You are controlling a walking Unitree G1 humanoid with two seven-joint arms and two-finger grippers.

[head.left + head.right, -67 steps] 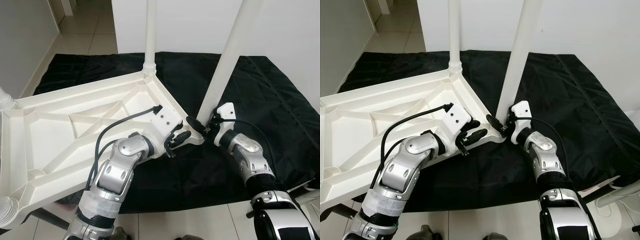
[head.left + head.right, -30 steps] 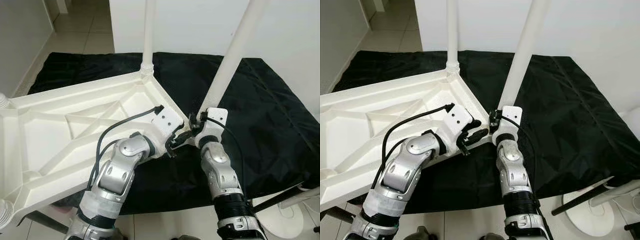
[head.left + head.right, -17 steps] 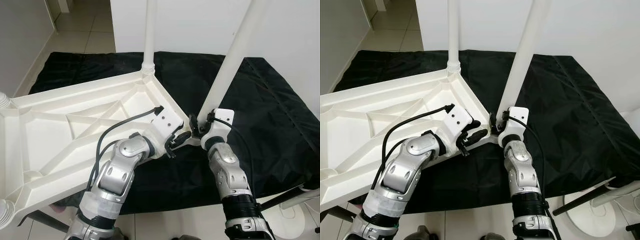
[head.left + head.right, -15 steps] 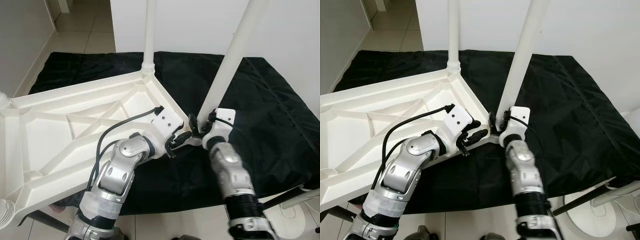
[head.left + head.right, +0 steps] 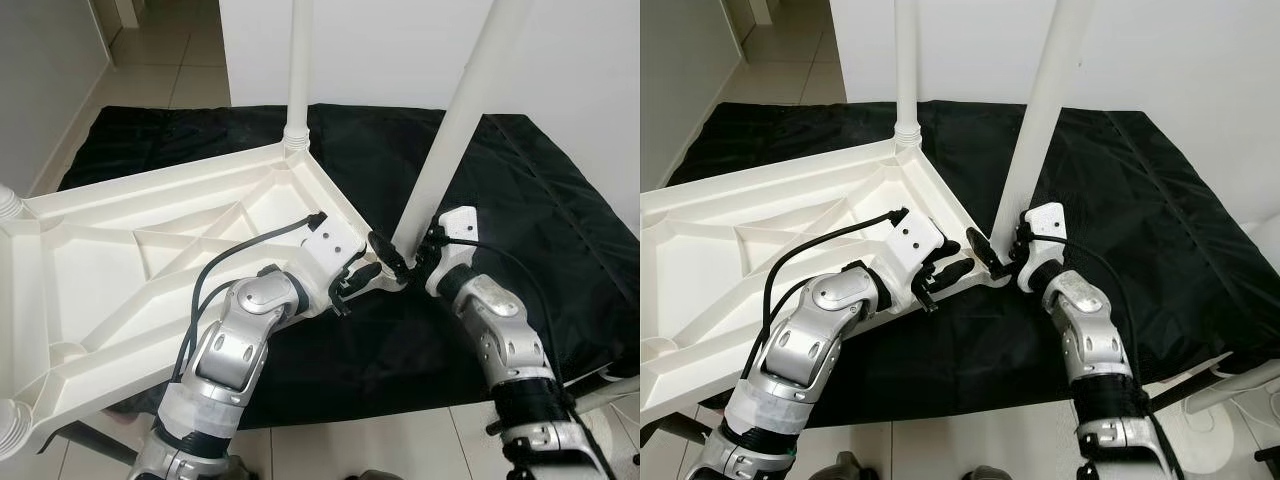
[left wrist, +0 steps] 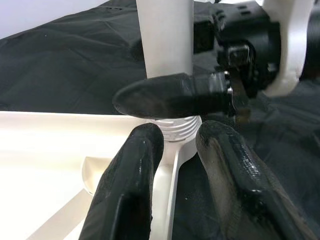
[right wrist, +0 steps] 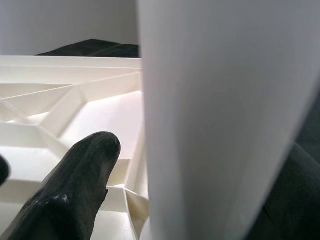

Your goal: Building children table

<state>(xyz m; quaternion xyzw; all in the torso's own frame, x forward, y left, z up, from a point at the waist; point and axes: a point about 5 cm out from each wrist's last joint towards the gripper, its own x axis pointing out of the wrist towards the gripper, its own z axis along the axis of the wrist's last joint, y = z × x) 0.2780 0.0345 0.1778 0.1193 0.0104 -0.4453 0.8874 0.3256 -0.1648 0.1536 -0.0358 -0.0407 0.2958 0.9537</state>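
A white plastic table top [image 5: 120, 290] lies upside down on a black cloth. One white leg [image 5: 299, 60] stands upright in the far corner. A second white leg [image 5: 455, 130] leans in the near right corner socket, its threaded base [image 6: 170, 124] at the rim. My right gripper [image 5: 402, 254] is open around this leg's base, with one finger [image 7: 75, 195] against the leg's side. Just left of that corner, my left gripper [image 5: 357, 282] is open over the table's rim, a finger [image 6: 132, 175] on each side.
The black cloth [image 5: 540, 190] covers a raised work table above the tiled floor and runs up to a white wall behind. Ribbed leg bases [image 5: 8, 200] stand at the table's left corners. A white round stand base [image 5: 1240, 390] sits on the tiles at the lower right.
My right forearm has swung out to the right around the leg's base with the gripper open. The leg stays at the corner socket. The left arm has not moved.
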